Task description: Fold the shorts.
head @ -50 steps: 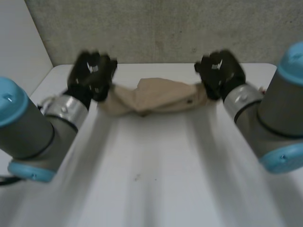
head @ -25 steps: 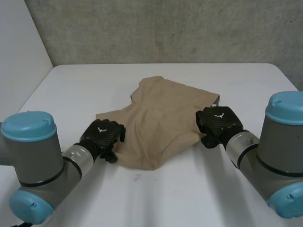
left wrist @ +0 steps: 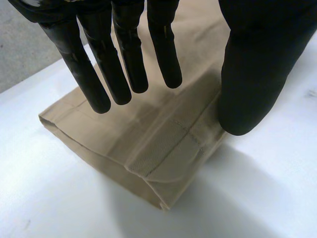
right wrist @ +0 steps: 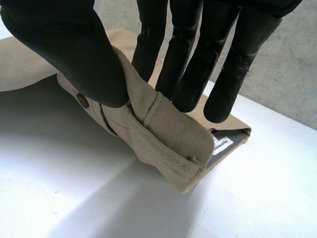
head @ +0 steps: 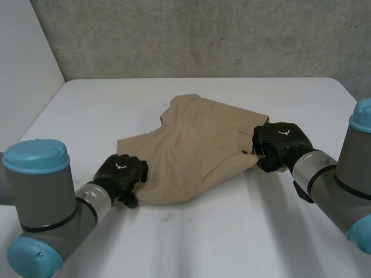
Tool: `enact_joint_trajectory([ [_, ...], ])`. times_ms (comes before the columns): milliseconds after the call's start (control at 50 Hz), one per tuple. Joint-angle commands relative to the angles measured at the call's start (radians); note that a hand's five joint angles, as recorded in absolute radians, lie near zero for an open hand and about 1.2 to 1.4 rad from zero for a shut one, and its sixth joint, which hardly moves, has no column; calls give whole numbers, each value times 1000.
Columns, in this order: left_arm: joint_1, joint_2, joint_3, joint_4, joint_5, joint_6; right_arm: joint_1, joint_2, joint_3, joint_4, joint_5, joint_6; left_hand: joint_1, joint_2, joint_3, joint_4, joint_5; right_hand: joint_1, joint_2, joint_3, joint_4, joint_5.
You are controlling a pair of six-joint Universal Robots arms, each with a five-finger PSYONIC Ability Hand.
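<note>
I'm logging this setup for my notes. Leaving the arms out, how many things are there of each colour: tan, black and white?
Tan: 1, the shorts
Black: 2, the left hand and the right hand
White: 1, the table
Total: 4

A white table (head: 191, 243) spreads across the lower part of the head view. Its far edge runs straight across the upper third of the frame and ends in rounded corners. Behind it stands a rough grey concrete wall (head: 203, 35), mottled and faintly stained. At the upper left a smooth white panel (head: 23, 58) meets that wall at a slant. A small dark speck (head: 168, 218) marks the tabletop at lower centre. The light is soft and even.
</note>
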Motion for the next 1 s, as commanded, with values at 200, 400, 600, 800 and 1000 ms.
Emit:
enact_joint_trajectory([
  [200,1,-3,5,-9,-19,39,-1,-5,-10,-2,10,-1,736,744,738,743,751,409,226,195,205,233],
  [400,-8,262,-16,-185,-36,219,2,-99,-36,172,-4,-286,736,744,738,743,751,409,226,195,205,233],
  [600,2,608,27,-521,36,263,-1,-245,-24,452,14,-656,736,744,738,743,751,409,226,195,205,233],
  [800,81,544,-67,-485,140,263,-13,-257,45,592,-2,-704,736,744,738,743,751,409,226,195,205,233],
  [1000,64,78,179,-353,55,286,-4,-24,-54,478,60,-689,736,744,738,743,751,409,226,195,205,233],
])
